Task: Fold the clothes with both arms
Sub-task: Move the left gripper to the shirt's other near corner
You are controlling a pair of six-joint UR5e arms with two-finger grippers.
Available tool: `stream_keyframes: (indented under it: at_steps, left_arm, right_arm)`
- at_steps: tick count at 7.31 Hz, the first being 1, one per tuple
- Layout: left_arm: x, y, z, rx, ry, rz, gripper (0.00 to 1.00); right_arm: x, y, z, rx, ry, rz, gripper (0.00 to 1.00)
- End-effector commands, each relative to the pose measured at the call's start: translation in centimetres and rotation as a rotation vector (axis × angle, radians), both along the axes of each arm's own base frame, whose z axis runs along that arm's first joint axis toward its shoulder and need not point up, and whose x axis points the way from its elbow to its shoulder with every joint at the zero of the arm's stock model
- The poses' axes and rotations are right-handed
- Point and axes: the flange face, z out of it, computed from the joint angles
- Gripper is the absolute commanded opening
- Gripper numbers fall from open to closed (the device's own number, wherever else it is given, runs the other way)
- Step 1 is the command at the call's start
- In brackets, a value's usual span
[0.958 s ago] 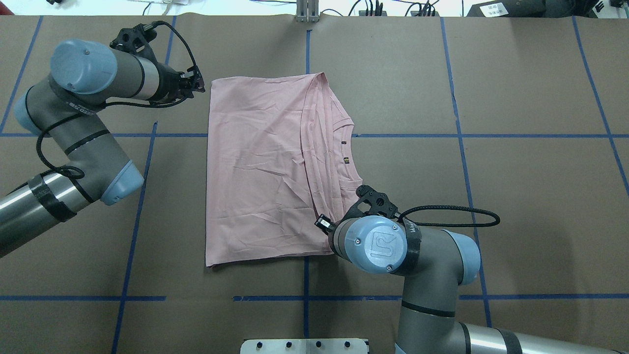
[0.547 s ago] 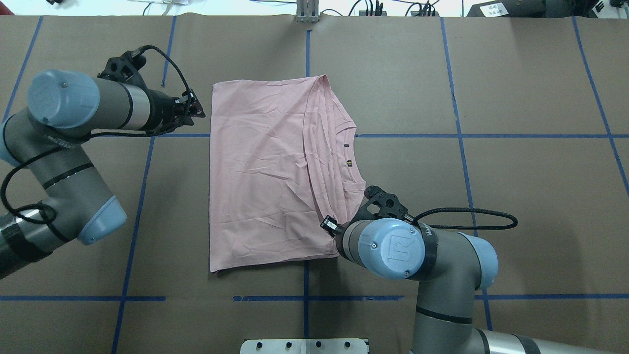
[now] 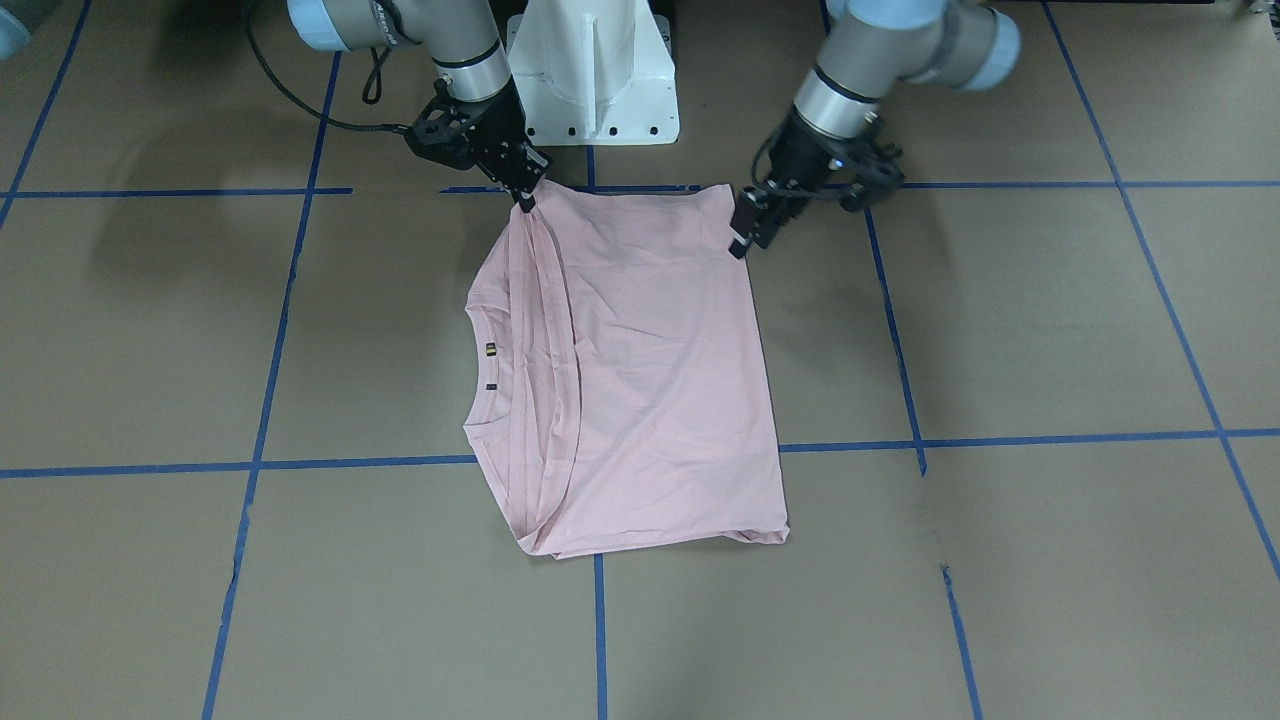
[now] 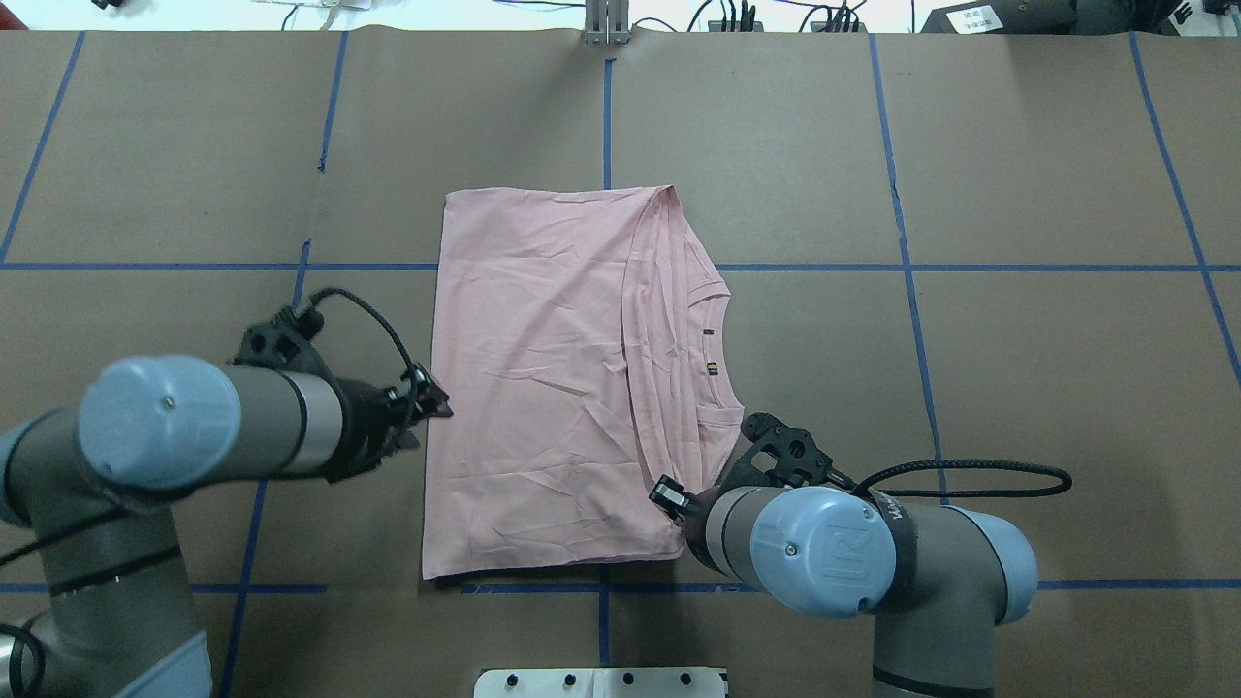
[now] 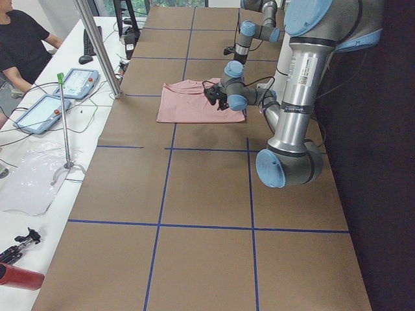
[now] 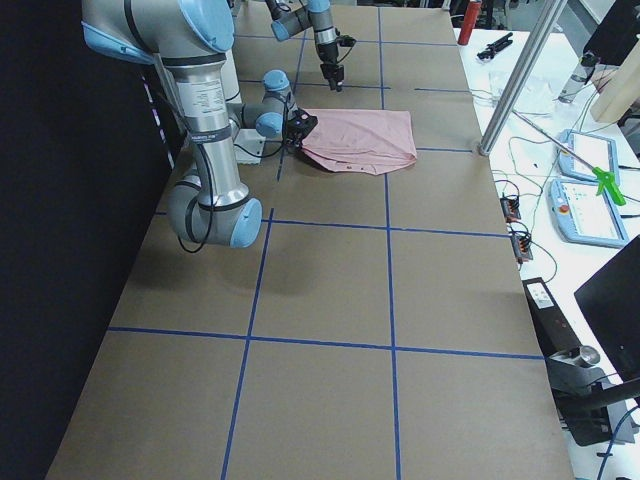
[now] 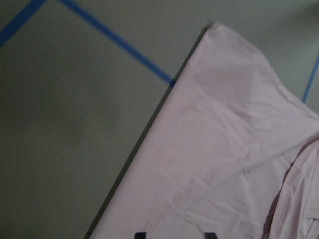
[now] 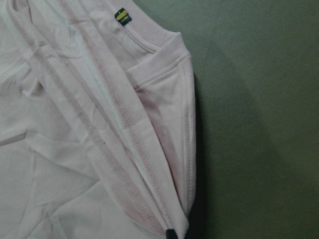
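Observation:
The pale pink T-shirt (image 4: 543, 388) lies folded on the brown table, neck and yellow label (image 4: 713, 367) toward the right. Its print is hidden. My right gripper (image 3: 524, 197) is shut on the shirt's near right corner and holds it slightly raised. In the overhead view its wrist hides it. The right wrist view shows the pinched folds (image 8: 149, 149). My left gripper (image 4: 433, 407) is open at the shirt's left edge, near the near corner (image 3: 742, 238). Its two fingertips (image 7: 140, 234) stand apart over the cloth (image 7: 224, 149).
The white pedestal base (image 3: 590, 70) stands just in front of the shirt's near edge. Blue tape lines (image 4: 911, 268) cross the table. Beyond the far edge are a metal post (image 5: 97, 48), tablets (image 5: 48, 110) and an operator (image 5: 23, 39).
The shirt has slid toward the robot and a little to the right with the right gripper. The left gripper has moved from the far left corner along the left edge toward the robot.

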Motion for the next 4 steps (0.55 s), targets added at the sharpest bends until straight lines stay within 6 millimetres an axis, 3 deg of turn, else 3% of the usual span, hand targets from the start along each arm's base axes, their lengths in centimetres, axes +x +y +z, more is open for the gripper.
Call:
stream_keyframes:
  at_steps: [1,4]
  left_arm:
    - [4.1,7.2,0.9,-0.078,-0.07,0.034,0.66]
    - [5.5,10.8,3.5,-0.126,-0.126,0.077,0.68]
  right_arm:
    - [0.6,0.3,0.0,0.0,-0.004,-0.003,0.0]
    - [0.6,0.3,0.0,0.0,-0.004,-0.003,0.0]
